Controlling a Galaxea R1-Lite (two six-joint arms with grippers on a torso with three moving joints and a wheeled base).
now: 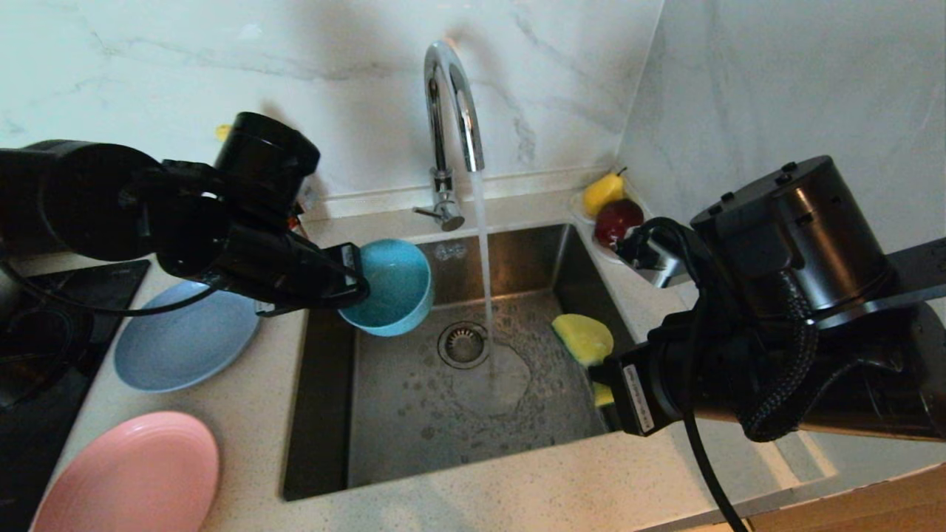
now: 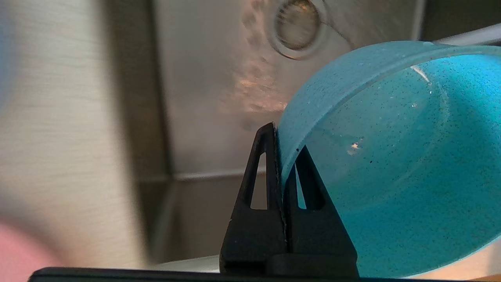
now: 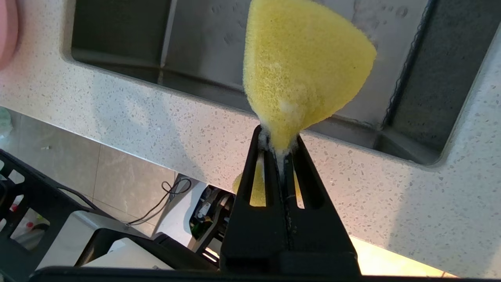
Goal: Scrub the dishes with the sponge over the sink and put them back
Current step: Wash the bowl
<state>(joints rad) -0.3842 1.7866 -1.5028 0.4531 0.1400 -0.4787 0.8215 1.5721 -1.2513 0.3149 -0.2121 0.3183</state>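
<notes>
My left gripper (image 1: 361, 284) (image 2: 283, 141) is shut on the rim of the teal-blue bowl (image 1: 392, 288) (image 2: 391, 156). It holds the bowl tilted above the left side of the sink (image 1: 414, 428). Near the sink's right wall, my right gripper (image 1: 602, 366) (image 3: 278, 135) is shut on the yellow sponge (image 1: 584, 338) (image 3: 301, 66) and pinches it at its middle. Water runs from the curved tap (image 1: 452, 103) onto the basin beside the drain strainer (image 1: 463, 343) (image 2: 299, 25). The light-blue plate (image 1: 174, 347) and the pink plate (image 1: 126, 473) lie on the counter left of the sink.
A yellow pear (image 1: 602, 192) and a red apple (image 1: 617, 220) sit on a white saucer in the back right corner. A black hob (image 1: 44, 332) lies at the far left. Marble walls close off the back and right.
</notes>
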